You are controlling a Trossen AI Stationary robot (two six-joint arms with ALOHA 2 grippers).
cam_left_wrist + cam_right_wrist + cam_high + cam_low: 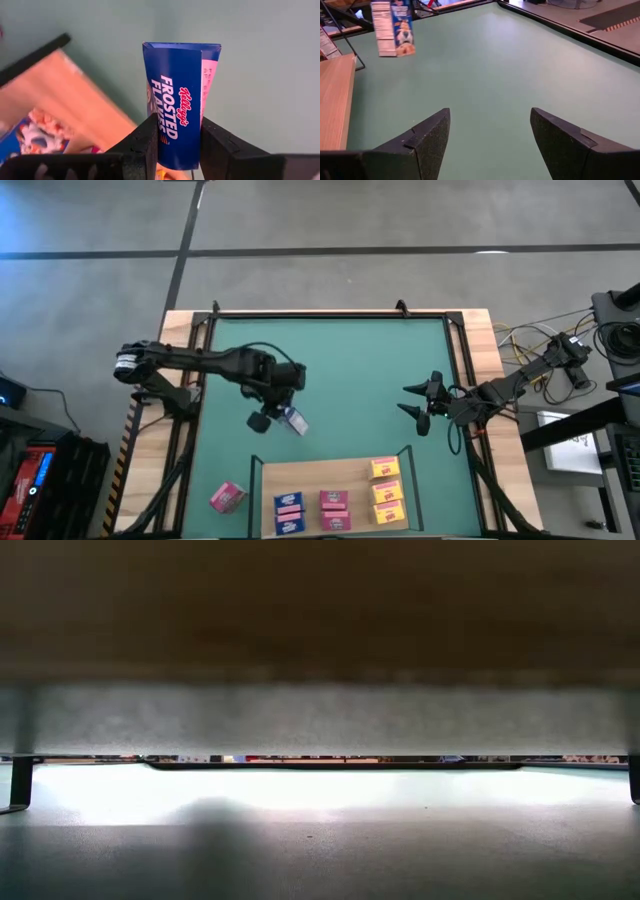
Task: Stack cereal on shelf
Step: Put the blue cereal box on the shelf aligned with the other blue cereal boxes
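One pink box [227, 497] lies off the shelf [268, 480] on the green mat [340, 380], evidently awaiting collection, while the left gripper [283, 418], above the mat near the shelf's far edge, clamps a blue box [181, 100] by its upper end so it can be set down upright. Seven boxes sit on the shelf in colour groups: blue [288, 511], pink [334, 508], yellow [386, 488]. Parked over the mat's right side, the right gripper [424, 405] waits, fingers [427, 140] apart and holding nothing.

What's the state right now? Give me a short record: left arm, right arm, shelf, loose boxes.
left arm: left gripper above the mat, jaws shut on a blue box
right arm: right gripper waits over the mat's right side, jaws open, empty
shelf: shelf at the near edge holds yellow boxes, pink boxes, blue boxes
loose boxes: one pink box on the mat, left of the shelf
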